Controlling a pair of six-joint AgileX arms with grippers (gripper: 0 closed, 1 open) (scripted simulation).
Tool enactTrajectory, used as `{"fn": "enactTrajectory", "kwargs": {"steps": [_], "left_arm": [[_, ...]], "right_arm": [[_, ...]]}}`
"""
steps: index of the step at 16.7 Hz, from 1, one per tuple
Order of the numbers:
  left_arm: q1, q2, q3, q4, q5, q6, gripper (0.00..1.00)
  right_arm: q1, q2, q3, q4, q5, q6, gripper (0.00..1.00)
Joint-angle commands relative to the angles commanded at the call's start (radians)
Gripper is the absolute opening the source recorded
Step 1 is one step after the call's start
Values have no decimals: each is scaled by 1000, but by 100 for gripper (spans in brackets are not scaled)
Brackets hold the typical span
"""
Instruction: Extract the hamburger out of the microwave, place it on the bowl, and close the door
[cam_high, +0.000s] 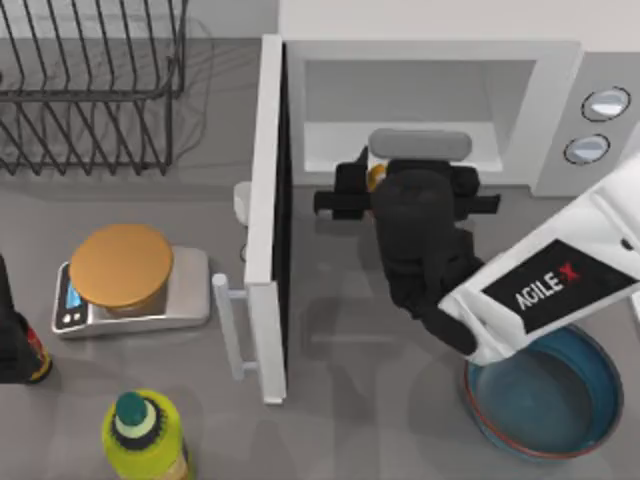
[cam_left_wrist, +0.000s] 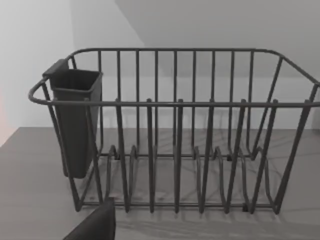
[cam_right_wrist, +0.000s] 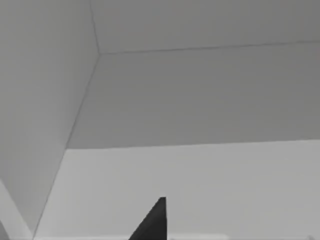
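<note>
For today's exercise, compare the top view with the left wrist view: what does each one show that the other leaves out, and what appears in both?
Top view alone: the microwave with its door swung open, the right gripper at the cavity mouth over a bit of orange, likely the hamburger, the blue bowl near the right edge, a silver scale and a yellow-green bottle.

Left wrist view alone: a dark cup hung on the rack's end.

Shared: the black wire dish rack and the grey table.
</note>
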Motion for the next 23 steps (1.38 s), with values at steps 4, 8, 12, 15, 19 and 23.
{"fn": "enactTrajectory", "kwargs": {"steps": [4, 8, 12, 15, 19, 23], "left_arm": [[0, 0, 0, 0, 0, 0, 100], [0, 0, 0, 0, 0, 0, 100], [0, 0, 0, 0, 0, 0, 100], [0, 0, 0, 0, 0, 0, 100], [0, 0, 0, 0, 0, 0, 100], [0, 0, 0, 0, 0, 0, 100]], "right_arm": [[1, -126, 8, -140, -2, 1, 0], [1, -205, 15, -225, -2, 2, 0], [1, -202, 12, -224, -2, 4, 0], [-12, -206, 8, -249, -35, -29, 0], [-83, -239, -25, -384, -222, -215, 0], [-205, -315, -88, -606, -566, -530, 0]]}}
